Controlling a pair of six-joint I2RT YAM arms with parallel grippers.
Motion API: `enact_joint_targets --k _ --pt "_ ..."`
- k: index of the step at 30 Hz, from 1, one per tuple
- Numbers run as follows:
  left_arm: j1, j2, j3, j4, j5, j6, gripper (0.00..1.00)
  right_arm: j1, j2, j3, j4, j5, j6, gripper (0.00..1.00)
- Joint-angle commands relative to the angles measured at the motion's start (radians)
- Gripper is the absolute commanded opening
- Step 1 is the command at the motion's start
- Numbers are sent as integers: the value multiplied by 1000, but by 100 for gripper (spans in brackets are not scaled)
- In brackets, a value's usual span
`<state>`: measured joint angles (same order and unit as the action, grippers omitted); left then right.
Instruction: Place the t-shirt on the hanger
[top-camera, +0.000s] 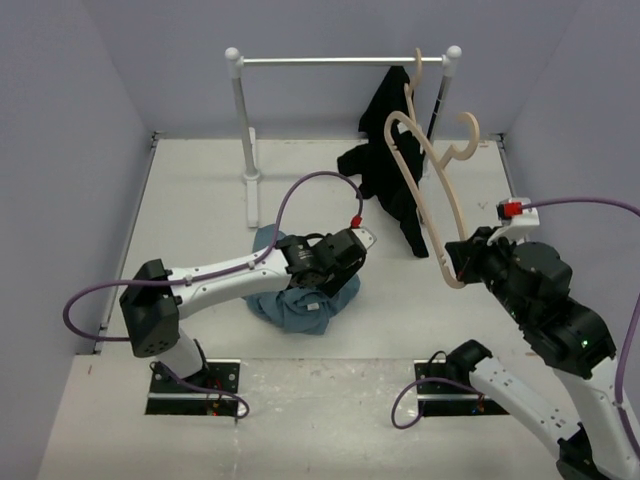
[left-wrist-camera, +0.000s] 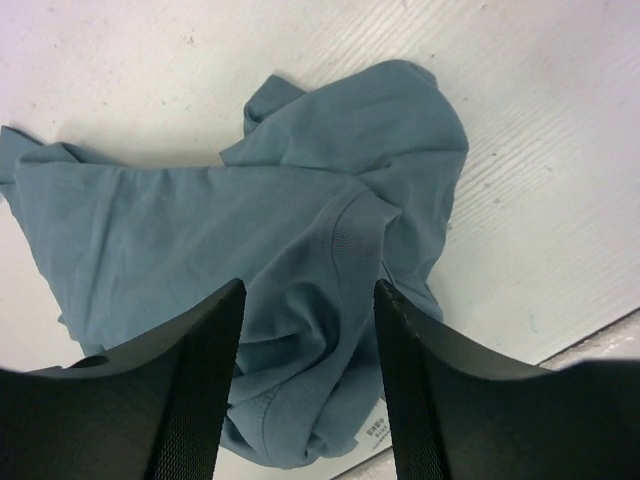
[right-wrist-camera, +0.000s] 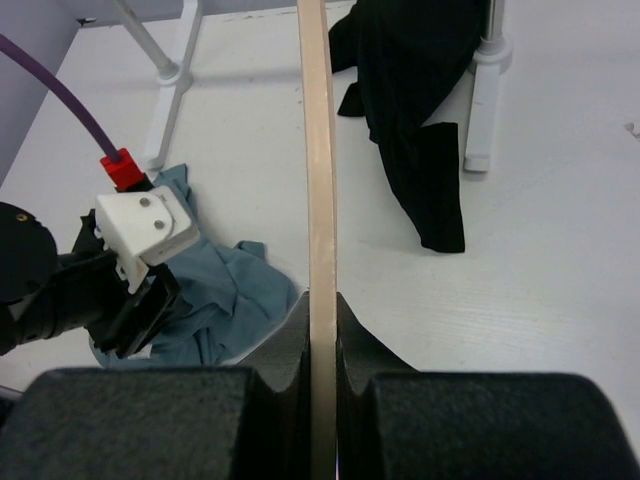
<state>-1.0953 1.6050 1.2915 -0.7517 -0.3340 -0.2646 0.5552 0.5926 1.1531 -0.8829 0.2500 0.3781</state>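
Note:
The blue-grey t-shirt (top-camera: 300, 308) lies crumpled on the white table in front of the left arm. My left gripper (top-camera: 325, 275) points down onto it. In the left wrist view its black fingers (left-wrist-camera: 205, 380) stand apart on either side of a bunched fold of the t-shirt (left-wrist-camera: 300, 200), open, with a white label (left-wrist-camera: 375, 428) at the lower edge. My right gripper (top-camera: 462, 262) is shut on the lower end of the pale wooden hanger (top-camera: 425, 190) and holds it upright above the table. In the right wrist view the hanger (right-wrist-camera: 318, 150) runs straight up from the closed jaws of that gripper (right-wrist-camera: 320, 300).
A white clothes rack (top-camera: 340, 61) stands at the back, one post foot (top-camera: 250, 180) near the t-shirt. A black garment (top-camera: 390, 150) hangs from a second wooden hanger (top-camera: 415, 75) at the rack's right end and trails onto the table. Grey walls enclose both sides.

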Motion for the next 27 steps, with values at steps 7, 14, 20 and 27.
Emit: enact_joint_targets --k 7,14,20,27 --pt "-3 21 27 -54 20 24 53 0 -33 -3 -18 54 14 0" --pt "-5 42 5 -33 53 16 53 0 -20 -36 0 43 16 0" --pt "-5 23 -1 0 90 -5 57 0 -8 -51 13 30 15 0" --pt "-5 44 -21 19 69 -10 49 -1 -1 -73 27 9 14 0"
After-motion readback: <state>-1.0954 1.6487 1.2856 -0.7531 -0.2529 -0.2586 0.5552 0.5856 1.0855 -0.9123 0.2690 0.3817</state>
